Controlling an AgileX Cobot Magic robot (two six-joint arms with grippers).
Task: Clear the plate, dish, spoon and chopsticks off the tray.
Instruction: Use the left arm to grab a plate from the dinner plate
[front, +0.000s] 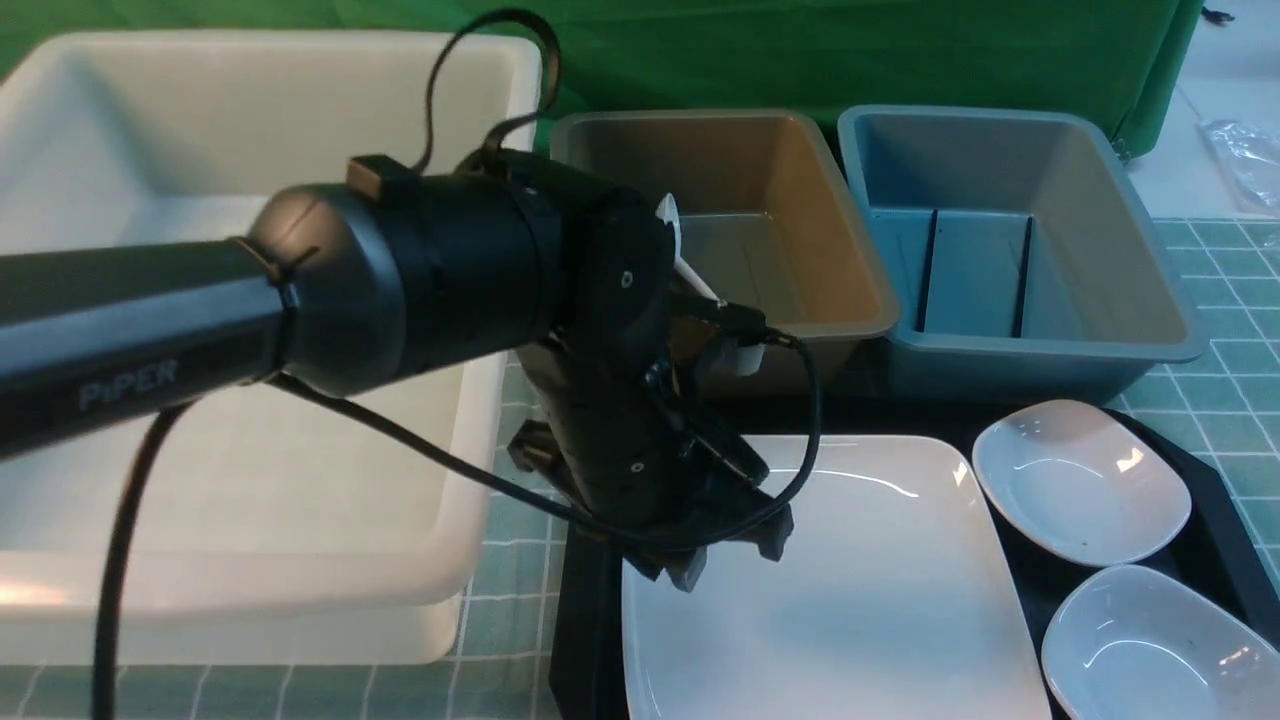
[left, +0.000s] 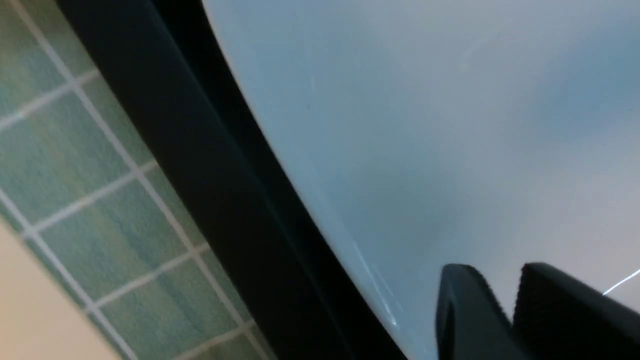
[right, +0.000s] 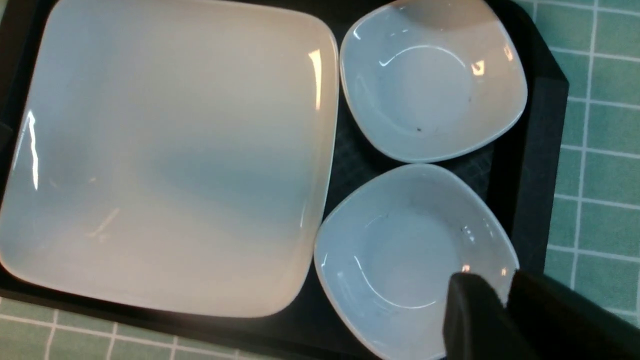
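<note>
In the front view, the left gripper (front: 735, 560) is seen low over the far left corner of the plate (front: 860, 580). The plate lies flat on the tray (front: 1215, 520) and fills its left part. A far dish (front: 1080, 480) and a near dish (front: 1150, 640) are set beside it on the right. The chopsticks (front: 930, 270) are seen lying in the blue bin (front: 1050, 350), off the tray. The right gripper is not shown here.

In the left wrist view, the left gripper's (left: 510, 285) fingers are seen close together with only a thin gap. Nothing is held between them. The plate (left: 450, 125) is right under them, near its edge, with the tray's rim (left: 210, 200) just beside. Whether the tips touch the plate cannot be told, as the picture is blurred.

In the right wrist view, the right gripper (right: 505, 287) hangs above the near dish (right: 400, 250). Its fingers are only a crack apart and nothing is held.

The plate is judged to be hard, smooth and slippery, fairly heavy, and easy to break if dropped. It is best gripped at its raised rim, with one finger slid under the edge and one pressed on top.
</note>
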